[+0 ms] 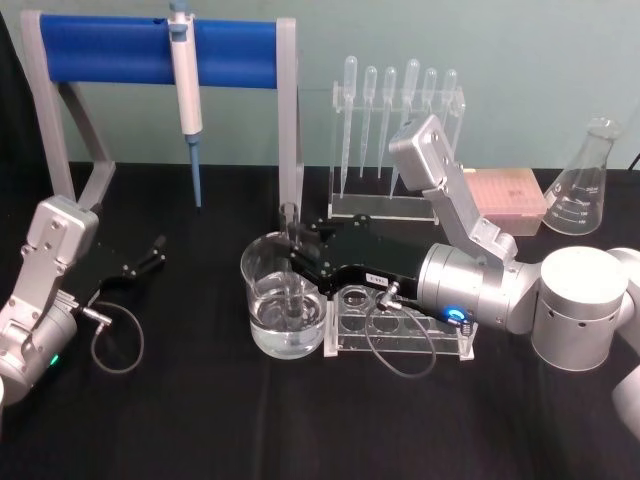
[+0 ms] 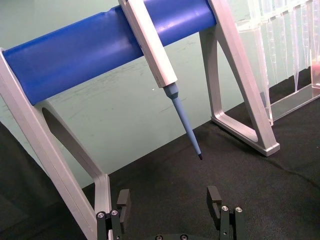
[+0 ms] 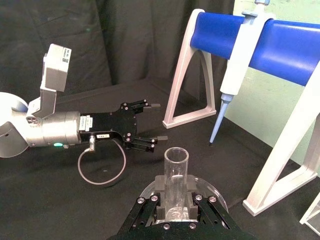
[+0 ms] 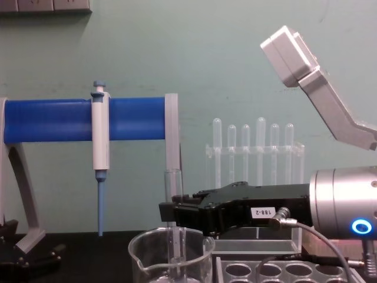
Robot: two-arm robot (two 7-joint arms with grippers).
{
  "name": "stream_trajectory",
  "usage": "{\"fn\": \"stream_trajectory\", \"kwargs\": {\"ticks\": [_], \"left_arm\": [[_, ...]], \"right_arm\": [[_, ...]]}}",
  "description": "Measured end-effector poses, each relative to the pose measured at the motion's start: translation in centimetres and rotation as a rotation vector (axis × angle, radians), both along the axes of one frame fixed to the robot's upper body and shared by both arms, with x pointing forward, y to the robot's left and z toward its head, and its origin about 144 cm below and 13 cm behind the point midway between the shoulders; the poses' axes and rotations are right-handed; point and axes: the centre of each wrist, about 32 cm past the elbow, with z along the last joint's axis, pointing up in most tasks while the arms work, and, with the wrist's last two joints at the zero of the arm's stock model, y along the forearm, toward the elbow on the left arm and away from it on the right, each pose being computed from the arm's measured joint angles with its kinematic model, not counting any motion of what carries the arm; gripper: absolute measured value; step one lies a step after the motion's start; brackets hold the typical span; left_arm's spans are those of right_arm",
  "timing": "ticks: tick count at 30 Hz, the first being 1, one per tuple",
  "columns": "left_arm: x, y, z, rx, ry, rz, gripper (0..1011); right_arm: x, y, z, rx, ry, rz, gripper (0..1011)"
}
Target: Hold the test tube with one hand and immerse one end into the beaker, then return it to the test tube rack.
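Observation:
The test tube (image 1: 290, 215) stands upright with its lower end down inside the beaker (image 1: 265, 300), which holds some clear liquid. My right gripper (image 1: 293, 250) is shut on the tube's middle, just above the beaker's rim. In the right wrist view the test tube (image 3: 176, 170) rises between the fingers (image 3: 155, 201), over the beaker (image 3: 217, 197). The chest view shows the test tube (image 4: 173, 180) reaching down from the right gripper (image 4: 171, 211) into the beaker (image 4: 194, 259). My left gripper (image 1: 150, 255) rests open at the left, away from the beaker; its open jaws show in the left wrist view (image 2: 169, 200).
A clear plastic rack with round holes (image 1: 400, 315) sits under my right wrist, beside the beaker. Behind stands a blue bar stand (image 1: 160, 50) with a hanging pipettor (image 1: 187, 90), a pipette rack (image 1: 400, 130), a pink box (image 1: 510, 195) and a conical flask (image 1: 585, 185).

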Motion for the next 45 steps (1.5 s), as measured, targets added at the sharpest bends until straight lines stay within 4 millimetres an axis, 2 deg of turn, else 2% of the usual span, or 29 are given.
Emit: {"fn": "stream_trajectory", "kwargs": {"ticks": [45], "left_arm": [[0.00, 0.00, 0.00, 0.000, 0.000, 0.000, 1000]], "right_arm": [[0.00, 0.01, 0.01, 0.001, 0.000, -0.002, 241]]}}
